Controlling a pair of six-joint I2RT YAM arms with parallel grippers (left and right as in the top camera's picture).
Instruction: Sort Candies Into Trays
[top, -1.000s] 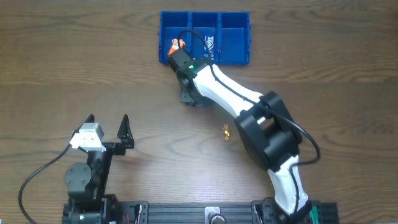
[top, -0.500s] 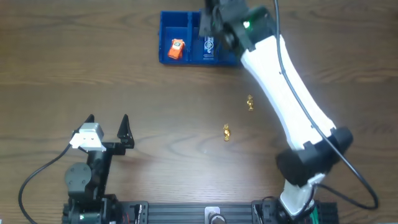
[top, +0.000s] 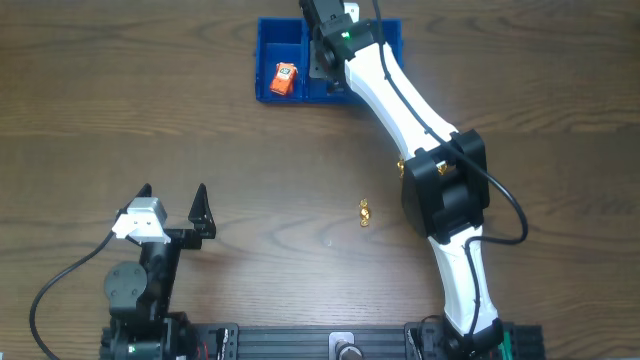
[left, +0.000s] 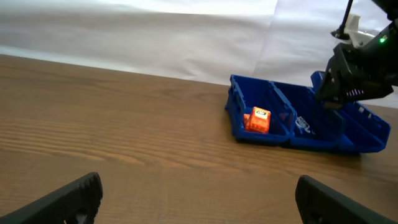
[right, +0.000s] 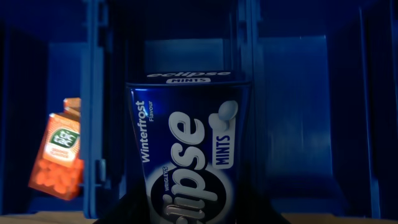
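At the surface's far edge, the right tool holds the tin (right: 189, 149) above the middle compartment of the tray (top: 268, 40). That tool is closed on the tin. An orange box (top: 286, 78) lies in the left compartment. The left tool (top: 175, 197) stands wide apart near the near edge. A gold candy (top: 365, 213) lies mid-surface, and a second candy (top: 399, 161) is half hidden by the arm.

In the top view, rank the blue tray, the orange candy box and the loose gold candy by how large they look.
1. blue tray, by far the largest.
2. orange candy box, lying in the tray's leftmost compartment.
3. gold candy, on the table, clearly the smallest.
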